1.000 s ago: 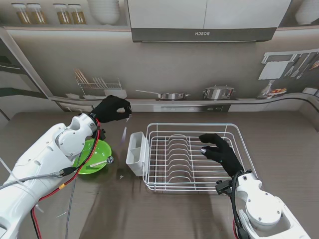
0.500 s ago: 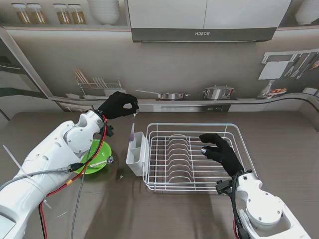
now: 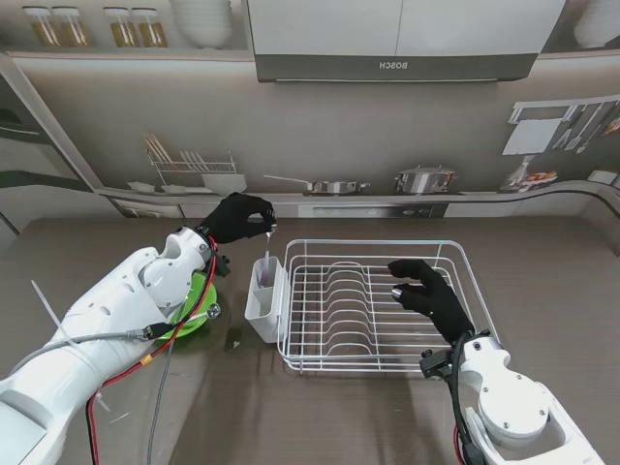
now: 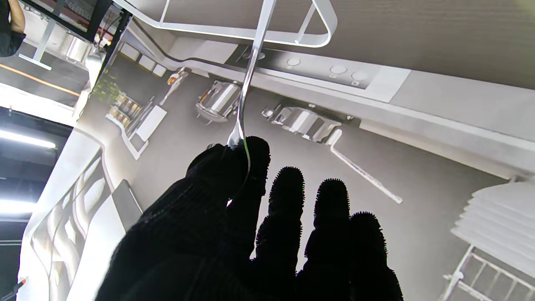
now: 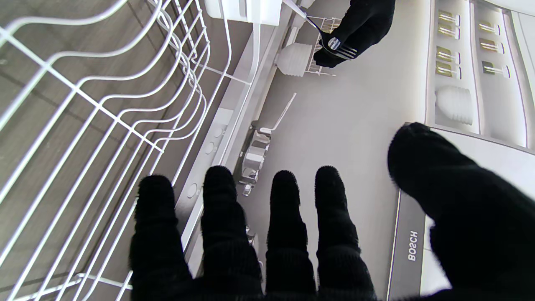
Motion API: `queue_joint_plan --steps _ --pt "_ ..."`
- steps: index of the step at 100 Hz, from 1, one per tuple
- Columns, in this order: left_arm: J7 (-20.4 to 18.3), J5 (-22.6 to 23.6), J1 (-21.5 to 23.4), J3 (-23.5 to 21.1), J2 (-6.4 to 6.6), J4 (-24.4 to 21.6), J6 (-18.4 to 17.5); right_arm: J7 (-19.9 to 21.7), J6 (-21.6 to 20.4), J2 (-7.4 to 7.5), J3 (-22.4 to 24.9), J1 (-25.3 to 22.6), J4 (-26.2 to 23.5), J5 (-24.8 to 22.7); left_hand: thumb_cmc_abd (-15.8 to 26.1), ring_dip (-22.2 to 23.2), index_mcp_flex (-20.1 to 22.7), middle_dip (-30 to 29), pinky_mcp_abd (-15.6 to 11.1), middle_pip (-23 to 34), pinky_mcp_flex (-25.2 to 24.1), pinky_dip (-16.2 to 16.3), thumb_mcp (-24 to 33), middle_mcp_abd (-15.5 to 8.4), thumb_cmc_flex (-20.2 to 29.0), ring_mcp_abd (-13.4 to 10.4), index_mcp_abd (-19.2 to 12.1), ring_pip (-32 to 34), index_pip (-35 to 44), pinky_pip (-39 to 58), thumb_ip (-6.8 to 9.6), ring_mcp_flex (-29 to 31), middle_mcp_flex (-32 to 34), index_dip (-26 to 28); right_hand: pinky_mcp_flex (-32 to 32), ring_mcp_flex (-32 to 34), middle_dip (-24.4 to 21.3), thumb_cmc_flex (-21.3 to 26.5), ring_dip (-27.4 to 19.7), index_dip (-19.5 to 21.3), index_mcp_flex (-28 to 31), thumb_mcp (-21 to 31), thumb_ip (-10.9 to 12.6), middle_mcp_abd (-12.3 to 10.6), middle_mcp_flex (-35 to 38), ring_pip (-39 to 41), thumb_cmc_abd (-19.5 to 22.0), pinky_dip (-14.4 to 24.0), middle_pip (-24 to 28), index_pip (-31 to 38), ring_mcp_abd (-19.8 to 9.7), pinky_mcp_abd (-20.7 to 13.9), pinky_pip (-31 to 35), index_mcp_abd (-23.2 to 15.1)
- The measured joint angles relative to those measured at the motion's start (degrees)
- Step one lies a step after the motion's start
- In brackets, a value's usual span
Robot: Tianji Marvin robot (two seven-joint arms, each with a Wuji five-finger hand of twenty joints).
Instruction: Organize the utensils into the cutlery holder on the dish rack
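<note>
My left hand (image 3: 242, 215) is shut on a metal fork (image 3: 266, 254), pinching it near the tines. The handle points down into the white cutlery holder (image 3: 258, 308) on the left side of the white wire dish rack (image 3: 378, 241). In the left wrist view the fork (image 4: 250, 75) runs from my fingertips (image 4: 246, 154) toward the rack's wire rim (image 4: 322, 37). The right wrist view shows the fork's tines (image 5: 343, 49) sticking out of the left hand (image 5: 363, 21). My right hand (image 3: 433, 298) is open over the right part of the rack, holding nothing.
A green bowl (image 3: 197, 320) lies left of the holder, partly hidden by my left arm, with a spoon (image 3: 209, 311) resting in it. Red and grey cables hang along the left arm. A kitchen backdrop stands behind the table.
My left hand has carried the fork to the right and down, from beside the bowl to over the cutlery holder; the handle end now reaches into it. The right hand has stayed still.
</note>
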Motion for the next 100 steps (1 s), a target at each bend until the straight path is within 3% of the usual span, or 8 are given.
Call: queue_joint_plan --steps 41,72,79,86,100 --pt "-1.62 1.83 2.69 -0.45 0.72 -2.64 0.57 -0.02 0.00 -0.01 0.02 0.00 -0.02 0.05 -0.04 0.00 0.69 -4.20 0.57 -1.82 -0.66 -0.01 0.01 1.02 0.00 0.73 -0.14 -0.94 -1.36 0.00 0.00 -0.08 0.00 -8.29 0.00 0.00 0.00 0.00 0.00 -0.01 0.00 0.00 0.00 0.01 0.00 0.00 0.00 0.01 0.00 0.00 0.00 0.00 -0.01 0.02" --pt "-3.64 3.71 4.43 -1.19 1.89 -4.54 1.25 0.04 0.01 -0.01 0.02 -0.02 -0.03 0.18 -0.49 -0.84 -0.38 -6.74 1.09 -3.18 -0.85 -0.05 -1.44 1.94 -0.14 1.30 0.00 -2.93 -8.99 -1.62 0.06 -0.22 -0.04 -13.03 -0.01 0.00 0.00 0.00 0.00 -0.01 0.00 0.00 0.00 0.02 0.00 0.00 0.00 0.01 0.00 0.00 0.00 0.00 -0.01 0.03" --pt "-4.10 4.25 4.89 -1.67 2.18 -5.26 1.43 0.04 0.03 -0.01 0.02 -0.02 -0.04 0.19 -0.54 -1.28 -0.75 -6.80 1.29 -3.18 -0.91 -0.05 -0.88 2.19 -2.82 1.44 0.95 -3.04 -15.56 -2.54 0.13 -0.32 -0.07 -12.63 -0.01 0.00 0.00 0.00 0.00 -0.01 0.00 0.00 0.00 0.02 0.00 0.00 0.00 0.01 0.00 0.00 0.00 0.00 -0.01 0.04" --pt "-4.62 4.61 5.42 -2.29 2.47 -6.14 1.60 0.04 0.03 -0.01 0.02 -0.02 -0.04 0.19 -0.61 -1.34 -0.87 -6.83 1.40 -3.22 -1.39 -0.06 3.11 2.51 -7.51 1.62 2.43 -3.69 -21.56 -3.54 0.39 -0.78 -0.20 -12.85 -0.01 0.00 0.00 0.00 0.00 -0.01 0.00 0.00 0.00 0.02 0.00 0.00 0.00 0.01 0.00 0.00 0.00 0.00 -0.01 0.04" --pt "-5.40 5.28 6.44 -3.41 2.98 -7.61 1.82 0.24 0.03 0.01 0.02 -0.03 -0.04 0.23 -0.63 -1.36 -2.44 -7.92 1.47 -3.93 -1.52 -0.06 6.86 2.77 -11.33 1.62 3.75 -3.87 -26.15 -4.41 0.65 -0.79 -0.91 -16.08 -0.01 0.00 0.00 0.00 0.00 -0.01 0.00 0.00 0.00 0.02 0.00 0.00 0.00 0.01 0.00 0.00 0.00 0.00 -0.01 0.24"
